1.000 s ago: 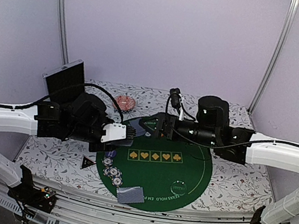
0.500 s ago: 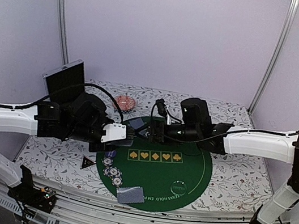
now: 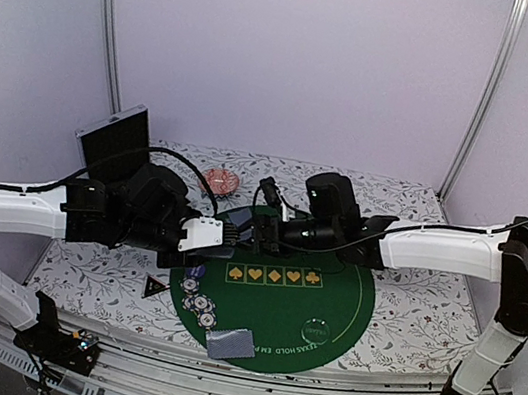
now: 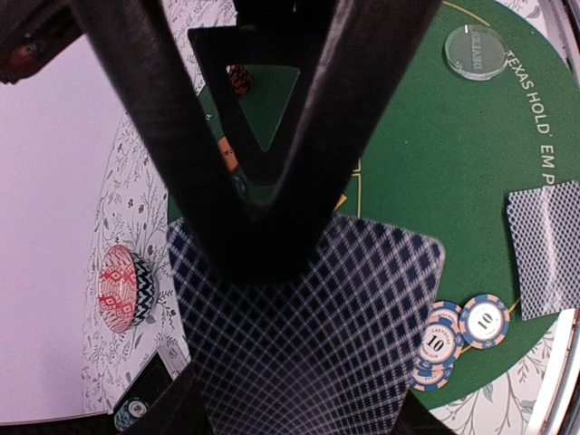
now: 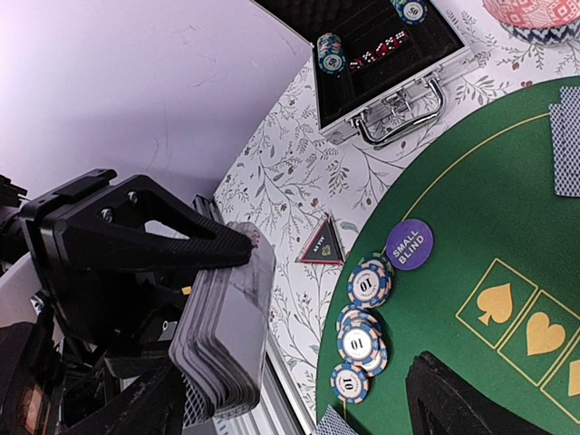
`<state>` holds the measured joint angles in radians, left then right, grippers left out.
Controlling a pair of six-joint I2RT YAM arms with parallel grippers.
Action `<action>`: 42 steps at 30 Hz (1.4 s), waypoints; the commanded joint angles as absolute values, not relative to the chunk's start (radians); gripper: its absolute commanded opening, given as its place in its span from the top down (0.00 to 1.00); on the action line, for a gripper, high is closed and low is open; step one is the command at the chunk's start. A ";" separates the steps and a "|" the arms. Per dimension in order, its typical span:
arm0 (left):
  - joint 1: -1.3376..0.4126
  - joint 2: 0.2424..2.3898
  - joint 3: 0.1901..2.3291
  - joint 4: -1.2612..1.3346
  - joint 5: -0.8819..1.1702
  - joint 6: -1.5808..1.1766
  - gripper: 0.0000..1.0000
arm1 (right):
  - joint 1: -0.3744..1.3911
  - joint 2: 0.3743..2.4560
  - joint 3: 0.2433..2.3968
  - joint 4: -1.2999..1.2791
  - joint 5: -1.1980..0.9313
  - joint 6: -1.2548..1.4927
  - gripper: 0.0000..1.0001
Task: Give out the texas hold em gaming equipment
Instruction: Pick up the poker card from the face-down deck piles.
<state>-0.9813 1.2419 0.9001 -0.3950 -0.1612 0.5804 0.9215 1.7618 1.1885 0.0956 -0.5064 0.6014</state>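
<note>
My left gripper (image 3: pixel 220 241) is shut on a deck of playing cards (image 4: pixel 308 335) with blue lattice backs, held above the left edge of the green poker mat (image 3: pixel 339 296). The right wrist view shows the deck (image 5: pixel 222 331) edge-on. My right gripper (image 5: pixel 299 403) is open and faces the deck, which lies by its left finger, untouched. Several blue-and-white chips (image 5: pixel 362 317) marked 10 lie on the mat's left side beside a purple small blind disc (image 5: pixel 409 245). Face-down cards (image 3: pixel 231 343) lie at the near edge, with others (image 5: pixel 566 136) at the far left. A clear dealer button (image 3: pixel 315 330) sits near front.
An open chip case (image 5: pixel 381 54) stands at the back left on the flowered cloth. A pink patterned dish (image 3: pixel 220 181) sits behind the mat. A black triangular marker (image 3: pixel 156 287) lies left of the chips. Both arms cross over the mat's far left.
My right arm has reached leftward across the mat until its gripper faces the deck, and its jaws have narrowed slightly. The left arm and deck have stayed still.
</note>
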 commanded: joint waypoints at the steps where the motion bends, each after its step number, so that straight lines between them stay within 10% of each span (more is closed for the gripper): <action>1: -0.986 1.244 0.896 -0.385 -0.146 0.589 0.49 | 0.934 1.806 1.263 0.085 -0.467 0.594 0.14; 34: -0.985 1.244 0.891 -0.386 -0.148 0.591 0.49 | 0.943 1.703 1.261 -0.062 -0.431 0.532 0.73; 42: -0.985 1.244 0.891 -0.385 -0.147 0.591 0.49 | 0.944 1.689 1.284 -0.162 -0.342 0.515 0.67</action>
<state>-0.9817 1.2457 0.9001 -0.4046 -0.1471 0.5842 0.9482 1.7241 1.2633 -0.0719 -0.4129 0.5350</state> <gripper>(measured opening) 0.508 0.310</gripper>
